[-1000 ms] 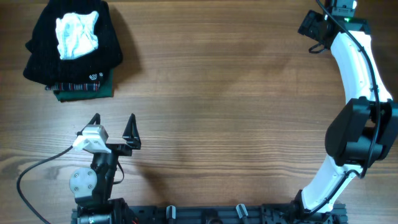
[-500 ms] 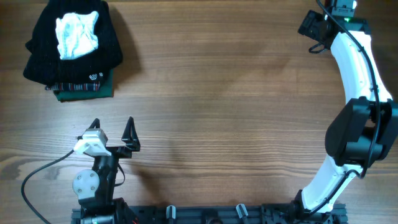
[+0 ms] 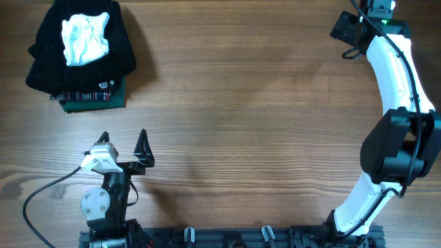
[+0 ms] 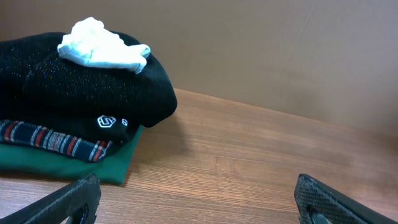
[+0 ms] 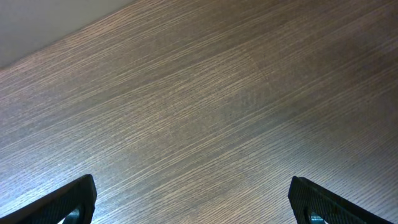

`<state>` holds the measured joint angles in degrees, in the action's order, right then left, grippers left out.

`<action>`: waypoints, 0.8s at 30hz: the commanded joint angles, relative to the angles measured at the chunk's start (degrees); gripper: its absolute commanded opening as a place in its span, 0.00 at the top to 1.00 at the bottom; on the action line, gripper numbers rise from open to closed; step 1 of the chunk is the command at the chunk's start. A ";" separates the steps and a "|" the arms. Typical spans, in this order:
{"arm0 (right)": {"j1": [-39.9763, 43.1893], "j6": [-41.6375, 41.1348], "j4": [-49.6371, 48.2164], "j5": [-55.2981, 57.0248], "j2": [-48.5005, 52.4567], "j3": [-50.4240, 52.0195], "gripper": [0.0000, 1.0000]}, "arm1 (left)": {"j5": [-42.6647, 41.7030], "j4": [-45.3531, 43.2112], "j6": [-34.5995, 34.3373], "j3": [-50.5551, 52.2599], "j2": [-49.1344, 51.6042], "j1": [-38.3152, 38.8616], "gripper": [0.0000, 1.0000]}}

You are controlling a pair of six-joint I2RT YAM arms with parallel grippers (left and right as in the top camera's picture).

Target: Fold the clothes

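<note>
The small pale blue-white garment [image 3: 85,38] lies crumpled on top of a stack of dark clothes at the table's far left; it also shows in the left wrist view [image 4: 102,48]. My left gripper [image 3: 123,141] is open and empty near the front left, well short of the stack; its fingertips frame bare wood in the left wrist view [image 4: 199,202]. My right gripper [image 3: 346,36] is at the far right corner, open and empty over bare wood in the right wrist view [image 5: 196,202].
The stack holds a black knit garment [image 3: 79,65] over a dark green garment with plaid trim [image 3: 89,98]; both show in the left wrist view, black [image 4: 74,93] and green [image 4: 68,155]. The white right arm [image 3: 396,103] runs along the right edge.
My left gripper has drawn back slightly toward the front edge. The garments and the right arm have not moved.
</note>
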<state>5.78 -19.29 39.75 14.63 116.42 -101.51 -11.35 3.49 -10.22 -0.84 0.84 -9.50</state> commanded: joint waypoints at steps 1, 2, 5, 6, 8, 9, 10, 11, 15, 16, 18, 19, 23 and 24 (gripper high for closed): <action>-0.13 -0.24 -0.11 0.76 -0.48 -0.15 0.00 | 0.96 0.00 -0.57 0.50 -0.68 -0.52 0.00; -0.13 -0.26 -0.11 0.76 -0.48 -0.15 0.00 | 0.96 -0.02 -0.55 0.50 -0.68 -0.52 0.00; -0.15 -0.24 -0.11 0.76 -0.48 -0.15 0.00 | 0.96 -0.02 -0.55 0.50 -0.68 -0.52 0.00; -0.15 -0.24 -0.11 0.76 -0.48 -0.15 0.00 | 0.96 -0.02 -0.55 0.50 -0.68 -0.52 0.00; -0.15 -0.24 -0.11 0.76 -0.48 -0.15 0.00 | 0.96 0.00 -0.55 0.50 -0.68 -0.52 0.00; -0.13 -0.24 -0.11 0.76 -0.48 -0.15 0.00 | 0.96 0.00 -0.57 0.50 -0.68 -0.52 0.00; -0.13 -0.24 -0.11 0.76 -0.48 -0.15 0.00 | 0.96 -0.02 -0.57 0.50 -0.68 -0.52 0.00; -0.13 -0.24 -0.11 0.76 -0.48 -0.15 0.00 | 0.96 0.00 -0.57 0.50 -0.68 -0.52 0.00; -0.15 -0.24 -0.11 0.76 -0.48 -0.15 0.00 | 0.96 -0.02 -0.57 0.50 -0.68 -0.52 0.00; -0.15 -0.24 -0.11 0.76 -0.48 -0.15 0.00 | 0.96 0.00 -0.57 0.50 -0.68 -0.52 0.00; -0.15 -0.26 -0.11 0.76 -0.48 -0.15 0.00 | 0.96 0.00 -0.57 0.50 -0.68 -0.52 0.00; -0.15 -0.26 -0.11 0.76 -0.48 -0.15 0.00 | 0.96 0.00 -0.57 0.50 -0.68 -0.52 0.00; -0.15 -0.24 -0.09 0.76 -0.50 -0.15 0.00 | 0.96 0.00 -0.55 0.50 -0.68 -0.52 0.00; -0.15 -0.24 -0.04 0.79 -0.98 -0.15 0.00 | 0.96 0.00 -0.57 0.50 -0.68 -0.52 0.00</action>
<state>5.78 -19.27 39.75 14.63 116.42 -101.51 -11.33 3.49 -10.22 -0.84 0.84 -9.50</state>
